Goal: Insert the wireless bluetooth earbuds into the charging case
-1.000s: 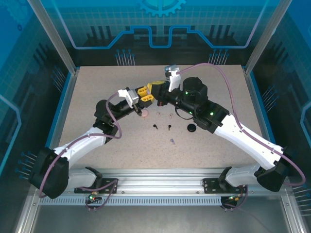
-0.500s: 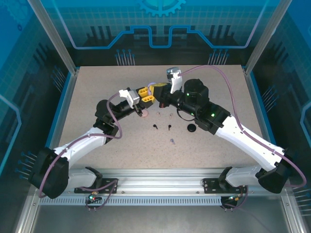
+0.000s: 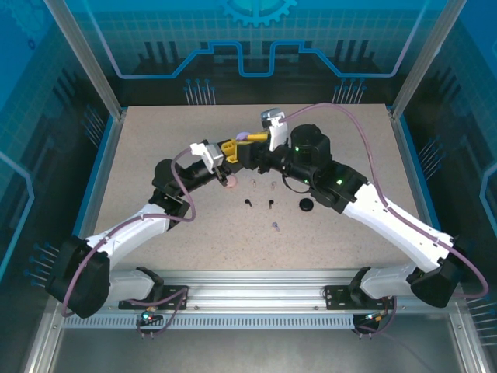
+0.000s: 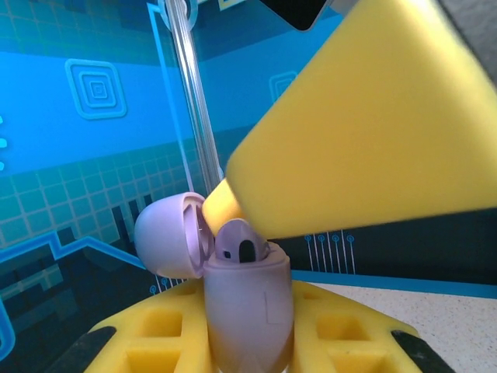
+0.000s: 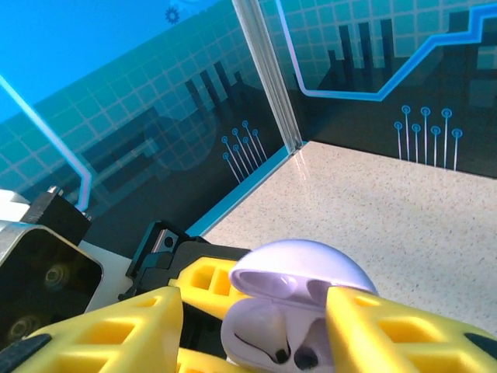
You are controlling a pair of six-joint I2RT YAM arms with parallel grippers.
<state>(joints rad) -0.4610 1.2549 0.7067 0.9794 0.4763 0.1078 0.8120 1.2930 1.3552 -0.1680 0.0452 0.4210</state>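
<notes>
Overhead, my two arms meet above the far middle of the counter (image 3: 155, 140). My left fingers (image 4: 248, 353) are clenched around the base of a lavender charging case (image 4: 247, 307), whose domed lid (image 4: 167, 233) is hinged open. One lavender earbud (image 4: 237, 247) sits in the case's well. My right fingers (image 5: 256, 330) are released, spread apart on either side of the open case, with one yellow tip close against its mouth. Loose on the counter lie a pale pink earbud pair (image 3: 273, 186), a black earbud pair (image 3: 248, 203) and a single lavender stemmed earbud (image 3: 276, 226), each apart from the others. A pink case (image 3: 231, 182) rests just beside my left arm. A black case (image 3: 306, 204) lies near my right arm.
</notes>
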